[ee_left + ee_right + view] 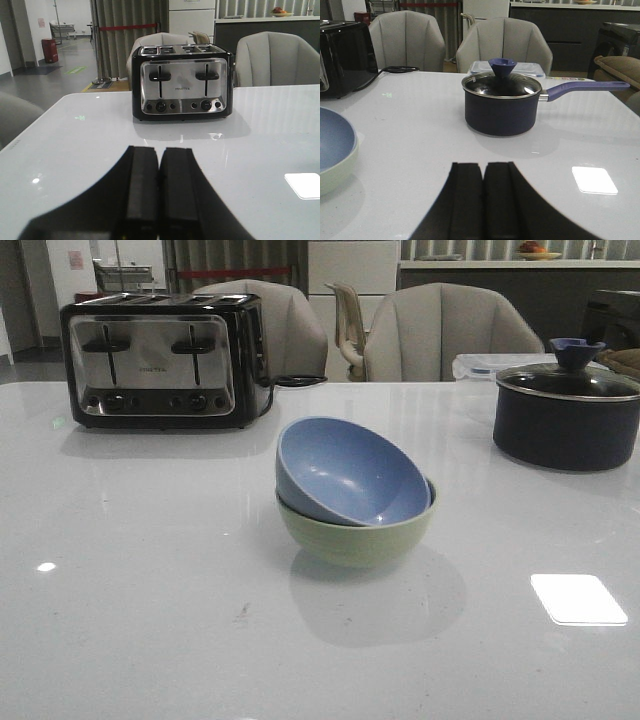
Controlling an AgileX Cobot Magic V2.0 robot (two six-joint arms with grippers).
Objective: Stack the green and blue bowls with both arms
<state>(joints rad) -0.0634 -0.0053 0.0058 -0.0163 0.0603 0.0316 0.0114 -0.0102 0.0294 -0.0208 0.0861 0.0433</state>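
Observation:
The dusty blue bowl [345, 472] sits tilted inside the pale green bowl [355, 535] in the middle of the white table; neither gripper shows in the front view. In the right wrist view the two bowls show at the edge, blue bowl [332, 145] within the green bowl's rim [340, 175]. My left gripper [159, 150] is shut and empty, low over the table, facing the toaster. My right gripper [483, 165] is shut and empty, low over the table, facing the navy pot, the bowls off to its side.
A black and chrome toaster [160, 360] stands at the back left, its cord trailing right. A dark navy lidded pot [565, 415] with a long handle [585, 87] stands at the back right, a plastic container [507, 66] behind it. Grey chairs [450, 335] line the far edge.

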